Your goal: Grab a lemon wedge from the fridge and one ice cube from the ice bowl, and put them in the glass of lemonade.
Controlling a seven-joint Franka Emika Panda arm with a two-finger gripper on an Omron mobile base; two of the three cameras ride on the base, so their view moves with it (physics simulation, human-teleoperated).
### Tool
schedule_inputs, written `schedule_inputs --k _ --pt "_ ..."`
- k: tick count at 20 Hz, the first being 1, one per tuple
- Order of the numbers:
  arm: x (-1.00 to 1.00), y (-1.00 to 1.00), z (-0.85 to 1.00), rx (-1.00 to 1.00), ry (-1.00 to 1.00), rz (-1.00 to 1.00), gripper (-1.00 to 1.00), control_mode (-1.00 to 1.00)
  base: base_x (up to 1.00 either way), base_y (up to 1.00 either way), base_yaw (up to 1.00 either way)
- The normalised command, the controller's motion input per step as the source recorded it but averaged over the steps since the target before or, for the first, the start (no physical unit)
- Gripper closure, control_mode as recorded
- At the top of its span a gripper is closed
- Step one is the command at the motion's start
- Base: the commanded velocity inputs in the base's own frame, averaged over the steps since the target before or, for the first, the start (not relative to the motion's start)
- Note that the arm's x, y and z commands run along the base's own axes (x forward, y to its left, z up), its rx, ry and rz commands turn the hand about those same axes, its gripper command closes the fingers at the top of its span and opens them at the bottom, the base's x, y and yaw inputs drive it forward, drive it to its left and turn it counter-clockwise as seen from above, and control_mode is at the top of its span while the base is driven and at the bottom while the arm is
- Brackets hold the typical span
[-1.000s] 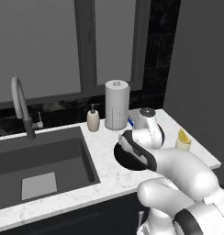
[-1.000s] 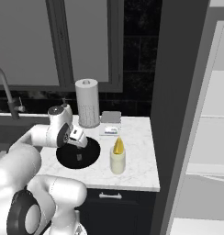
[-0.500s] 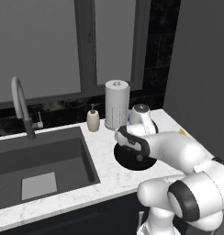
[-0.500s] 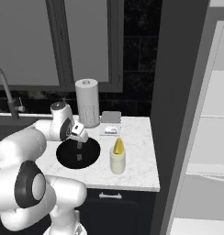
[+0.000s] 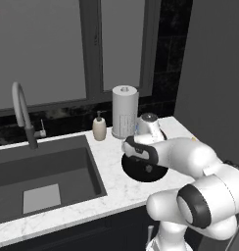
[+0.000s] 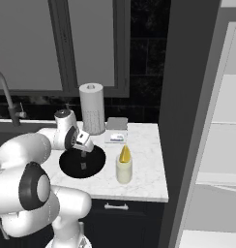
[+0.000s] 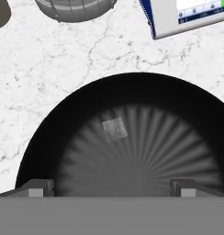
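Ice cube (image 7: 114, 129) lies loose in the black bowl (image 7: 54, 124) on the tabletop (image 7: 49, 69), lemon wedge (image 6: 124, 154) already in the glass (image 6: 123, 169); tool (image 6: 83, 156) hovers spread above the bowl, next needing descent centred over the cube before pinching.

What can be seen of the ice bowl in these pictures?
The ice bowl is round, shallow and glossy black, with fine ribs fanning over its inside. It sits flat on the white marble counter, between the sink and the glass of lemonade. One small pale ice cube lies inside. The open claw hangs above it, not touching.
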Motion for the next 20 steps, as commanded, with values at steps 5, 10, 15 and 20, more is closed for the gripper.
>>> schedule_inputs --k 5,10,15,20 --pt "0.13 0.00 -0.15 0.01 0.00 0.00 -1.00 -1.00 0.00 0.00 0.00" --pt "0.19 0.00 -0.14 0.01 0.00 0.00 -1.00 -1.00 0.00 0.00 0.00" --pt "0.10 0.00 -0.17 0.00 0.00 0.00 -1.00 -1.00 0.00 0.00 0.00" --pt "0.14 0.00 -0.12 0.00 0.00 0.00 -1.00 -1.00 0.00 0.00 0.00"
